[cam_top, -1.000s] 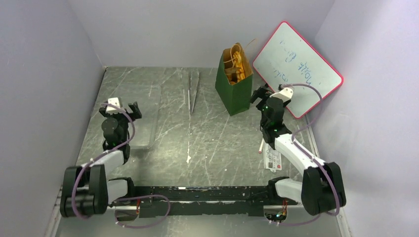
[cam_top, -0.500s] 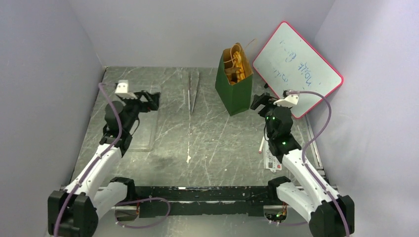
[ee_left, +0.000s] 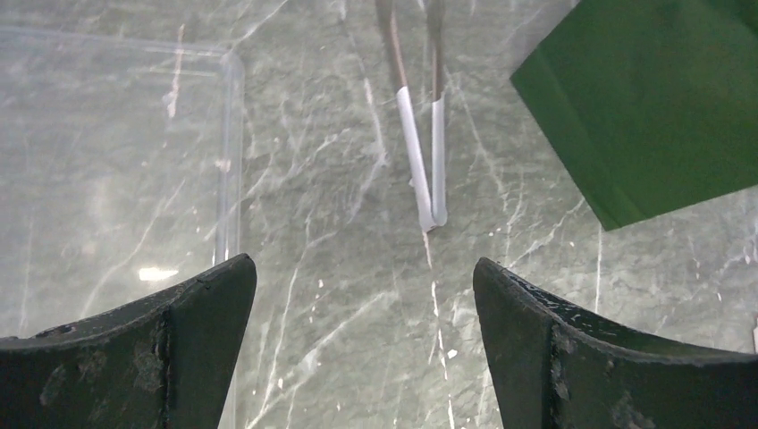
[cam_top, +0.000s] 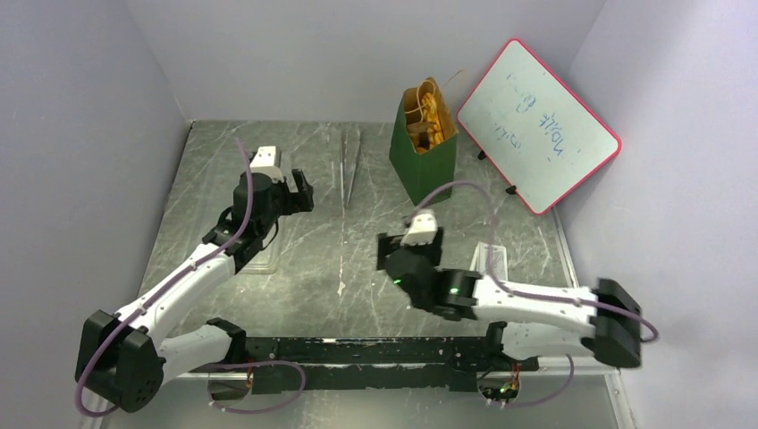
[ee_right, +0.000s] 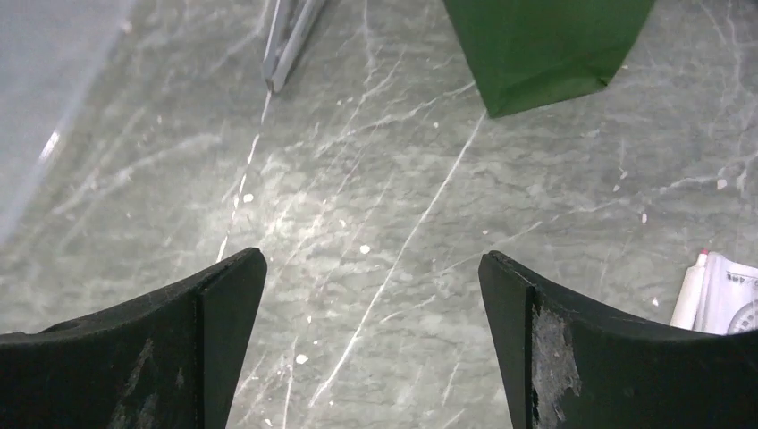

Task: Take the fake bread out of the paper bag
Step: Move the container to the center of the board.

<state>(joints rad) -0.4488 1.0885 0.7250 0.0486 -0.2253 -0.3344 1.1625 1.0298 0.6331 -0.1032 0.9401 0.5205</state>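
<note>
The dark green paper bag [cam_top: 427, 170] stands upright at the back of the table, right of centre. Glossy orange-tan fake bread [cam_top: 424, 116] shows in its open top. My left gripper [cam_top: 302, 192] hovers open to the bag's left, over the edge of a clear tray. In the left wrist view the left gripper [ee_left: 362, 264] has only bare table between its fingers, and the bag [ee_left: 652, 107] is at upper right. My right gripper [cam_top: 407, 250] is open and well above the table's middle, in front of the bag. The right gripper [ee_right: 371, 255] is empty, with the bag's base [ee_right: 545, 45] ahead.
Metal tongs [cam_top: 350, 165] lie left of the bag, also seen as tongs [ee_left: 420, 152] and tongs [ee_right: 288, 45]. A clear tray [cam_top: 259, 223] lies at the left. A red-framed whiteboard [cam_top: 536, 121] leans at the back right. A leaflet and pen [cam_top: 492, 259] lie at the right.
The left arm has stretched forward and to the right, toward the tongs. The right arm has swung left from beside the bag to the table's middle. Both grippers stay open.
</note>
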